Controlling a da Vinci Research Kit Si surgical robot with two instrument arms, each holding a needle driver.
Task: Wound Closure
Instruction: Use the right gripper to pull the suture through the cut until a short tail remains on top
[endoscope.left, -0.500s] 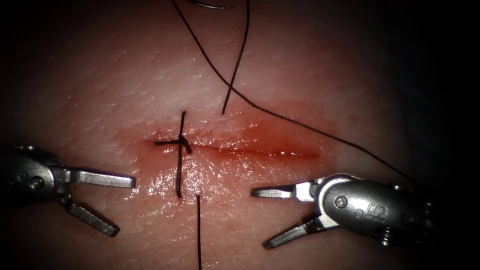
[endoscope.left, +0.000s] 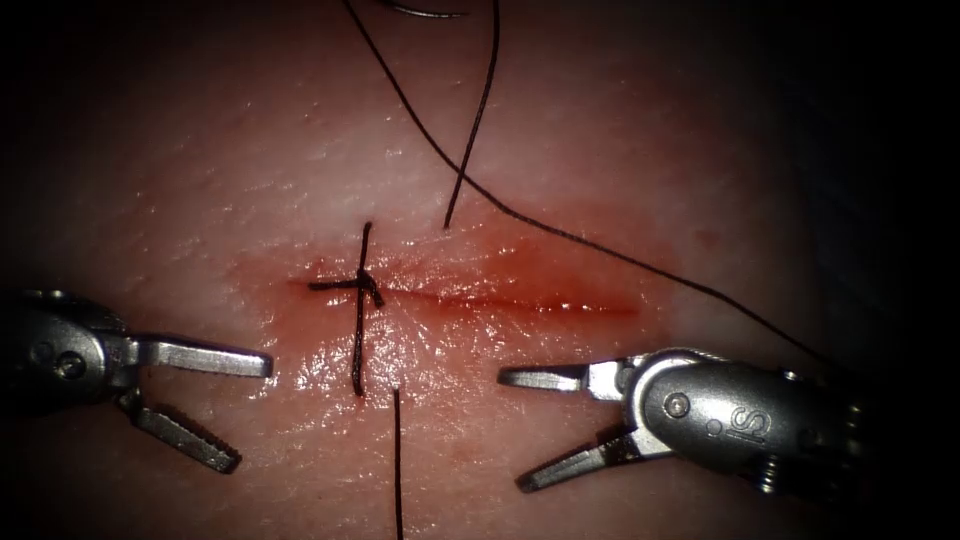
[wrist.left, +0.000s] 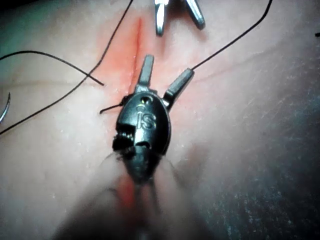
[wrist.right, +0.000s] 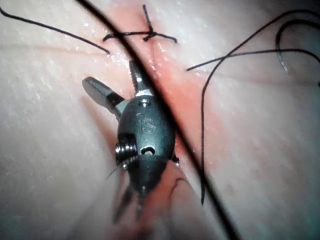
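Observation:
The tissue (endoscope.left: 560, 140) has a horizontal cut (endoscope.left: 500, 300) with red fluid along it. One knotted stitch (endoscope.left: 362, 285) crosses the cut near its left end, and it is seen again in the right wrist view (wrist.right: 147, 35). My left tool (endoscope.left: 250, 412) is open and holds nothing, on the near side of the cut, left of the stitch. My right tool (endoscope.left: 510, 432) is also open and empty, on the near side towards the right. The needle (endoscope.left: 430, 14) lies free on the tissue far beyond the cut, not in either tool. Its curve appears in the left wrist view (wrist.left: 5, 107).
A long thread (endoscope.left: 600, 250) runs from the far side diagonally past the right tool's shaft. A second strand (endoscope.left: 470, 140) ends just beyond the cut. A thread comes out of the tissue on the near side, just right of the stitch's lower end, and runs out of the picture. The left wrist view shows that tool's own open jaws (wrist.left: 165, 75).
The right tool has edged slightly to the left. The left tool, needle and thread lie as before.

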